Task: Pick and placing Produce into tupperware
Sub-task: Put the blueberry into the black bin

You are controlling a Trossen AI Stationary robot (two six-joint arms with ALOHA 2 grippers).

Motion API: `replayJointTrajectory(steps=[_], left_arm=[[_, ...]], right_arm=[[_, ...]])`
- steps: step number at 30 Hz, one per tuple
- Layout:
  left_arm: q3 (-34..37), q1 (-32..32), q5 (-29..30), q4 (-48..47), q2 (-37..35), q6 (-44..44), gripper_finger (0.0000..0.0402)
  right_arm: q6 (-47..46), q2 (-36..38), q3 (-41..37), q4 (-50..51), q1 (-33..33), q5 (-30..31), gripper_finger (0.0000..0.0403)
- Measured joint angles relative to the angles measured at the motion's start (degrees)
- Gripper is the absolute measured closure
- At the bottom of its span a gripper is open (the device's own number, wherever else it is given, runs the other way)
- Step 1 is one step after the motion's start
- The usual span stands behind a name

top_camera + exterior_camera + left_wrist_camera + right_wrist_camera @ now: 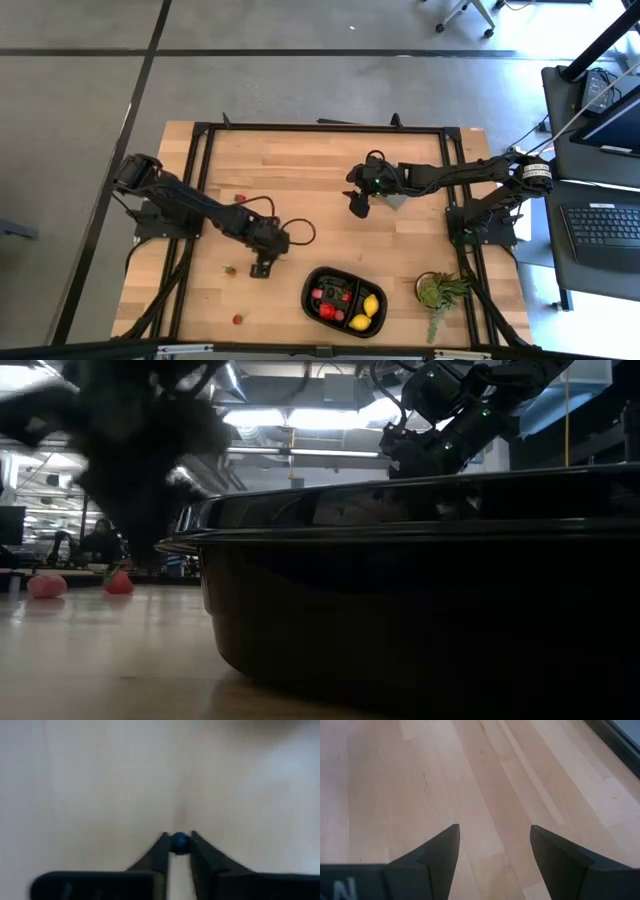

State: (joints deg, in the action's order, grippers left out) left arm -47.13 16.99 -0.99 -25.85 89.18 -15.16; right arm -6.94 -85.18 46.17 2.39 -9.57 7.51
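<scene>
The black tray (345, 300) sits at the table's (320, 160) near edge, holding two lemons (371, 305) and red pieces. Just left of it, the left gripper (179, 845) pinches a small dark berry (180, 843) between its fingertips. Farther back, the right gripper (493, 847) hangs spread wide, holding nothing, over bare wood.

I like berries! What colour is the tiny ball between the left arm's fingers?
Dark blue. The berry shows best in the left wrist view.

Left gripper (179, 842) jaws pinched narrow; right gripper (494, 851) jaws spread.
</scene>
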Motion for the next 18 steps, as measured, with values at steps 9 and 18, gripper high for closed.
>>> replayJointTrajectory(steps=[9,18], left_arm=[[-6.23,-0.07,-9.73,17.65,-0.20,18.64,0.0364],[-6.24,-0.10,-12.35,35.81,7.74,25.73,0.0348]], right_arm=[[0.09,0.01,0.00,-0.02,-0.02,0.00,0.0160],[0.14,-0.01,0.00,0.00,-0.02,0.00,0.0160]])
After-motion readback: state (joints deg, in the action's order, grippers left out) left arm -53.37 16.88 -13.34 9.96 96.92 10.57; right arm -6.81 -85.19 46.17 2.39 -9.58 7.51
